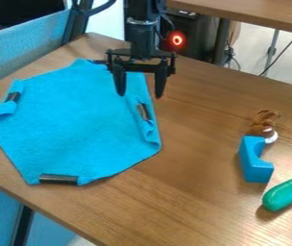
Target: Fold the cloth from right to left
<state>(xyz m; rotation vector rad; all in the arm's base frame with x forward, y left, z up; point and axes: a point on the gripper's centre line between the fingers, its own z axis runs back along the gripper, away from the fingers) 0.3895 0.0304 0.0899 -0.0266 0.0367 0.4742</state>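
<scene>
My gripper hung wide open, empty, near the upper right edge of the cloth spread on the table; the fold seemingly unbegun, I needed a pinch there, then a leftward pull.

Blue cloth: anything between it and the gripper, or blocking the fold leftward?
Nothing visible. The gripper hangs open near the upper right of the cloth; the blue block, brown toy and green object lie off to its right.
</scene>
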